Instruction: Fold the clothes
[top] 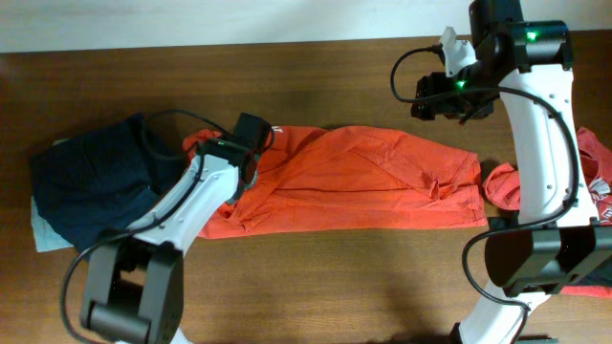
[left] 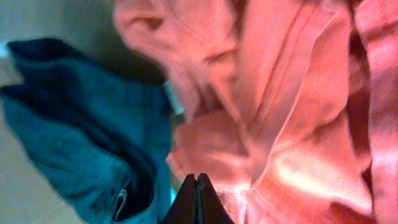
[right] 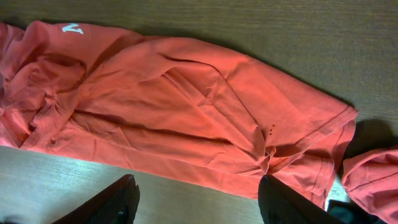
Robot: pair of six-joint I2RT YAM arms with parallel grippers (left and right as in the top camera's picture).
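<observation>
Here, left hand [left: 196, 183] closed, above orange T-shirt [top: 363, 177]

A dark brown wooden table [top: 363, 287] with fine straight grain fills almost the whole overhead view, its far edge running from left to right. Beyond that edge lies a plain off-white strip [top: 191, 19]; whether it is wall or floor cannot be told. Soft light lays a pale sheen [right: 56, 180] on the wood in the right wrist view.
</observation>
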